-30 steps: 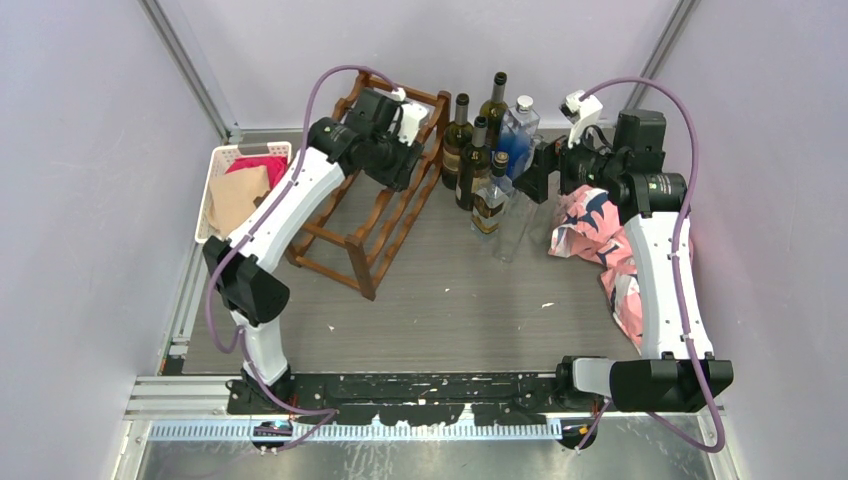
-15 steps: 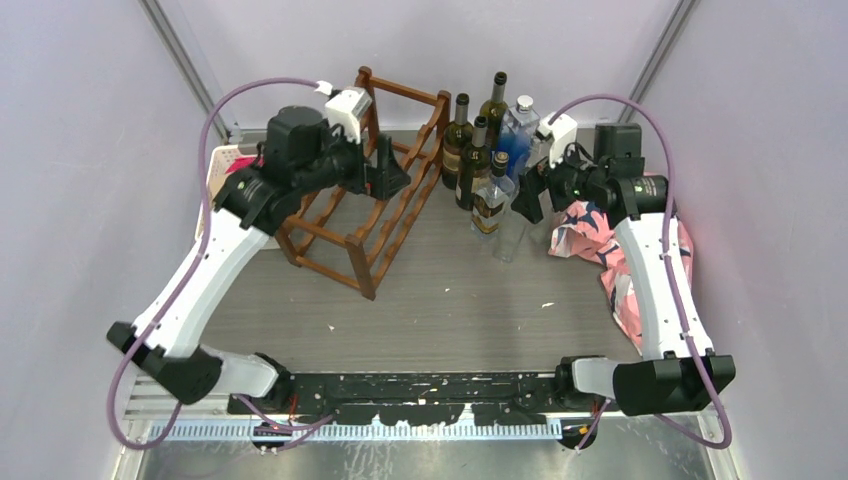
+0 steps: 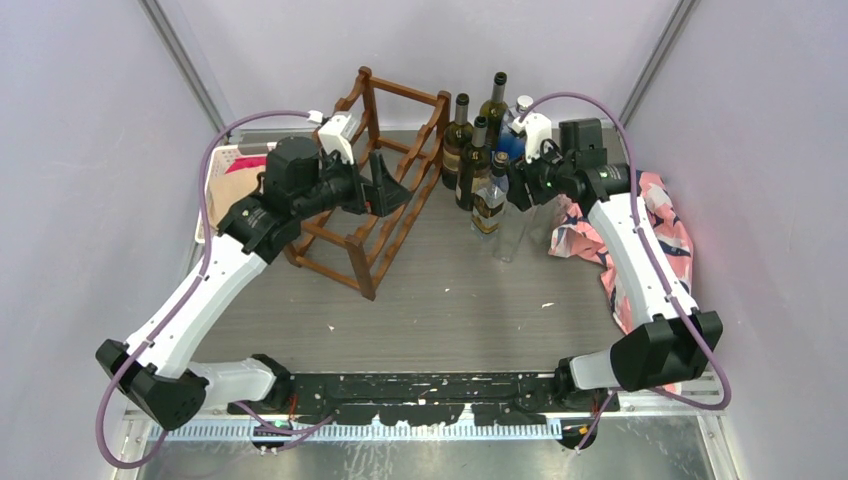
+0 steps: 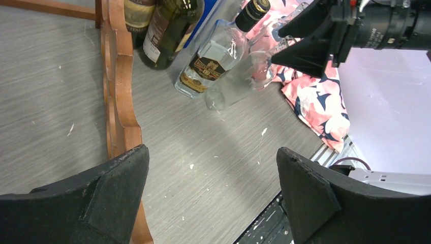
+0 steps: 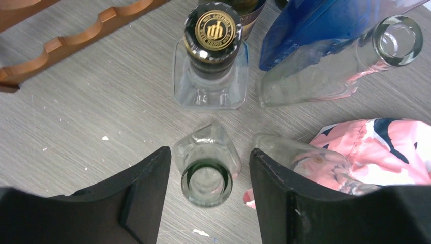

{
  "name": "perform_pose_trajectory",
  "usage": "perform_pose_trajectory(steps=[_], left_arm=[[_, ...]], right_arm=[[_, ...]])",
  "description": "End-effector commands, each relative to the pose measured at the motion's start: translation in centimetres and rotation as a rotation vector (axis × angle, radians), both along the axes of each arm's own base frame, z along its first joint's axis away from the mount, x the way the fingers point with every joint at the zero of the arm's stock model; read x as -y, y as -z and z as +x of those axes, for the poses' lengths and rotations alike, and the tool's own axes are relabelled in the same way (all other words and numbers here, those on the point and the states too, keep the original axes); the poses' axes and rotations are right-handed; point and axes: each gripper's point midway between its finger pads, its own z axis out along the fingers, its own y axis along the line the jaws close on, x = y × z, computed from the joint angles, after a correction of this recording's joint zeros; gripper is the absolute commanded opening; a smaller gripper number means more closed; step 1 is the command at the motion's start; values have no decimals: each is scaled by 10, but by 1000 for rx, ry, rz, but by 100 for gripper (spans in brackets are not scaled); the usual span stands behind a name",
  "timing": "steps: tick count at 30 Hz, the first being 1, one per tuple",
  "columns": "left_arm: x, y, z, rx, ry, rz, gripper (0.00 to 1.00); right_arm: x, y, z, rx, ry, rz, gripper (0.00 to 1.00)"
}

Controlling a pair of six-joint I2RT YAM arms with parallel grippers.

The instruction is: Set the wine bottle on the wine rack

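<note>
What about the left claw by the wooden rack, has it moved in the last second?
Yes. The left gripper has pulled back from the wine rack's far top corner toward the table's near edge, jaws open.

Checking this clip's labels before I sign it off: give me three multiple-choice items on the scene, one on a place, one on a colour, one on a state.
1. Where does the white basket stand?
A. left of the wine rack
B. right of the bottles
C. at the near edge between the arm bases

2. The cap on the square clear bottle is
A. red
B. black with a gold emblem
C. white

3. The left gripper is
A. shut on a bottle
B. shut on a rack post
C. open and empty

Key: 1 A, the top view shows it at the far left beside the rack; 2 B, the right wrist view looks straight down on it; 3 C, its jaws stand wide apart with nothing between them.
</note>
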Motion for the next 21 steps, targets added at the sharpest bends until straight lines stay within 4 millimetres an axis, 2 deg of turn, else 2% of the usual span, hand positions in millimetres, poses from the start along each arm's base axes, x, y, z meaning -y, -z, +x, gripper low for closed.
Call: perform_pose_trajectory(steps=[1,2,8,11,13,15,18,21], left_arm=[[0,-40,-12,97,18,-132,94],[1,-41,-14,101,29,-144,93],[12,-45,-26,112,112,-204,91],[18,-50,-29,116,152,-221,91],[26,-51,-33,131,185,-220,91],[38,-49,-38,162,223,-194,91],[64,-40,-50,232,309,-116,92],[92,-20,-63,327,409,-10,92]], right_arm=[[0,-13,21,58,85,36,57],[0,-12,22,52,94,39,50],[1,0,23,16,128,42,29],[2,-5,19,11,140,44,15],[3,-15,12,20,149,60,7],[4,-28,5,29,160,94,2],[0,-43,-13,-1,183,190,1],[-2,-51,-30,-53,221,296,1]])
